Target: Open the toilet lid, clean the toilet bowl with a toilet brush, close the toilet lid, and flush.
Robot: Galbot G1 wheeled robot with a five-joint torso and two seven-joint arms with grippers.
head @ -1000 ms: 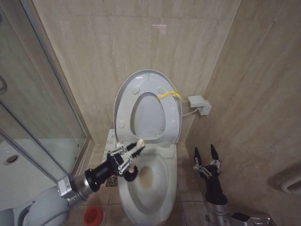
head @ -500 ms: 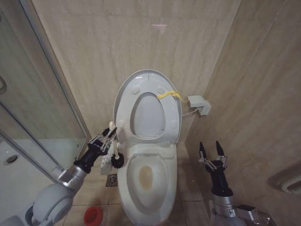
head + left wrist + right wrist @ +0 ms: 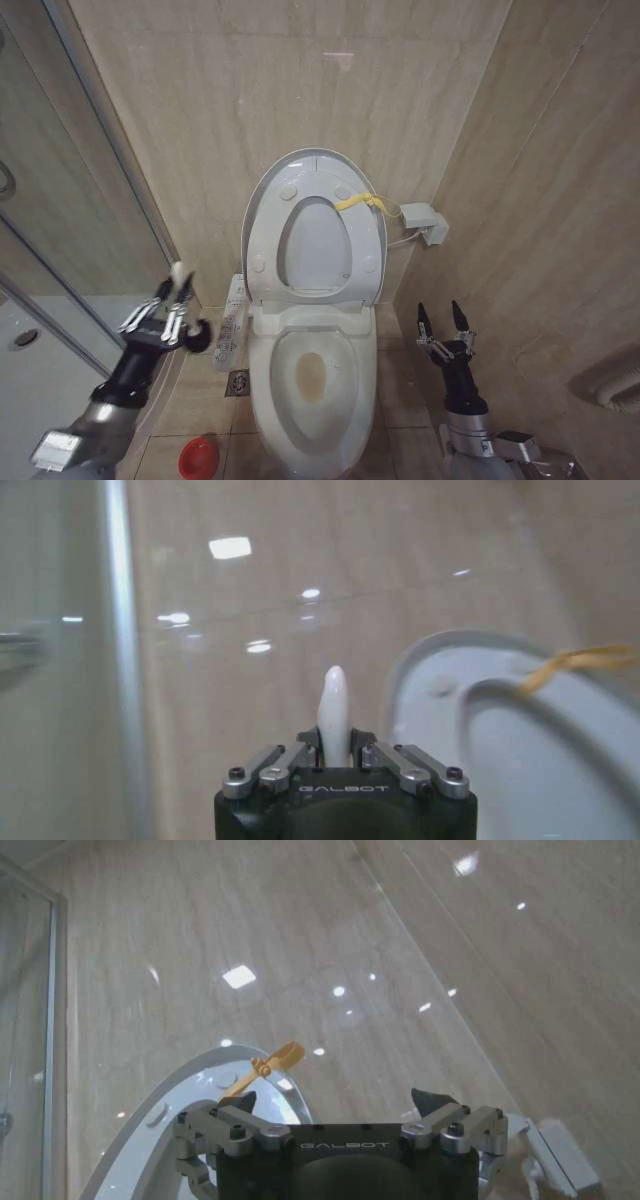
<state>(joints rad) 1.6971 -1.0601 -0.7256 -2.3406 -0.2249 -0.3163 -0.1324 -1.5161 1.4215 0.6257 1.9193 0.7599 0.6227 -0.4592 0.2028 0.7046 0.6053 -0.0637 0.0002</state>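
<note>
Toilet brush held at lower left, beside the open toilet bowl.
The left gripper is clamped on its handle; the right gripper is spread apart at lower right; the toilet lid is raised against the wall.

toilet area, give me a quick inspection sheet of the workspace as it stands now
surface: tiled floor, beige; small floor drain beside the toilet base.
job's things: toilet lid raised against the back wall, yellow strap at its edge; toilet bowl uncovered, brownish stain inside; toilet brush upright, bristle head down, out over the floor on the bowl's left.
clutter: red cup-shaped holder on the floor.
grippers: left gripper shut on the brush handle; right gripper pointing up on the bowl's right, jaws open, holding nothing.
cables: white lead from the wall box toward the toilet.
surroundings: glass shower screen on the left, tiled walls.
</note>
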